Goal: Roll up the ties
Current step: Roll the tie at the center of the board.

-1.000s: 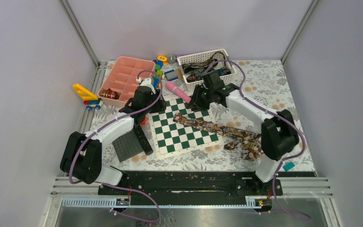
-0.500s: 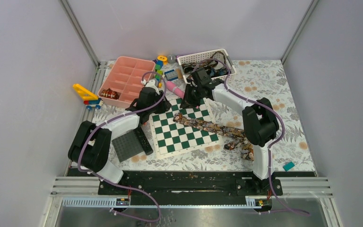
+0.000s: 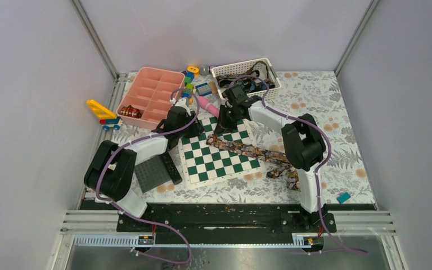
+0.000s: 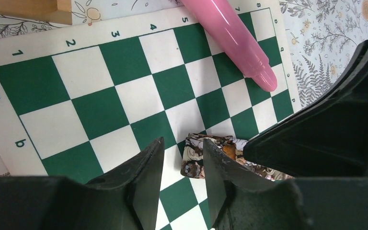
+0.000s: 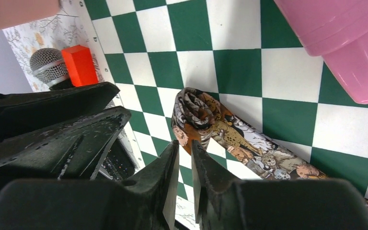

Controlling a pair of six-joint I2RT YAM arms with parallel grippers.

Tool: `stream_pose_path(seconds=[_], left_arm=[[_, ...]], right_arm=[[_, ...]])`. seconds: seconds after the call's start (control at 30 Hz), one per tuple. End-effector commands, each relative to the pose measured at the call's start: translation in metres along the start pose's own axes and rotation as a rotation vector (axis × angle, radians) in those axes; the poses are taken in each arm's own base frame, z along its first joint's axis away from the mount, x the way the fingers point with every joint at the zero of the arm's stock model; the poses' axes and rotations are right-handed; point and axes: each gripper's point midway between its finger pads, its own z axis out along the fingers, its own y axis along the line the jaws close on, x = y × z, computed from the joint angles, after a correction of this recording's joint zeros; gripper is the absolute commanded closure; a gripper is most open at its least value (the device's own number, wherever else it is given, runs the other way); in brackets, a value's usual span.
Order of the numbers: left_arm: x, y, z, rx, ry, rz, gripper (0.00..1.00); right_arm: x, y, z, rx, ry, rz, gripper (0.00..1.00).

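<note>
- Since the patterned necktie (image 3: 253, 152) lies slantwise across the chessboard (image 3: 202, 169) with only its far-left end turned into a small coil (image 5: 196, 112), the step in hand looks like carrying that roll on along the strip.
- The left gripper (image 4: 182, 143) is set at a narrow gap with nothing between the jaws. It points at the coil, but contact cannot be told.
- The right gripper (image 5: 184, 143) is pinched to a slit, also empty, just beside the coil.
- One claw should steady the coil's side while the other turns it, keeping the fabric edges in line.
- Room is tight — the claws crowd each other, and the pink cylinder (image 4: 230, 43) lies near on the board's far edge.
- Open board lies along the strip — roll that way.
</note>
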Motion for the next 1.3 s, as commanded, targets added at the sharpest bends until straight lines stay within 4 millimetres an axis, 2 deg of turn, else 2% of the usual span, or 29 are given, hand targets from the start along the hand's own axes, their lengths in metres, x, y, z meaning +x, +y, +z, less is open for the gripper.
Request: stream_pose_path(seconds=[0.0, 0.33, 0.73, 1.27], left_arm=[[-0.008, -0.010, 0.004, 0.047, -0.030, -0.005, 0.63], [-0.002, -0.009, 0.007, 0.051, -0.016, -0.008, 0.63], [0.004, -0.006, 0.011, 0.050, 0.001, -0.013, 0.60], [0.015, -0.015, 0.019, 0.109, 0.022, -0.028, 0.46]], right_arm=[[0.006, 0.010, 0.002, -0.026, 0.031, -0.029, 0.78], [0.013, 0.001, 0.014, -0.003, 0.057, -0.021, 0.78], [0.021, -0.020, 0.022, 0.078, 0.075, -0.009, 0.76], [0.024, -0.039, 0.024, 0.163, 0.074, 0.000, 0.76]])
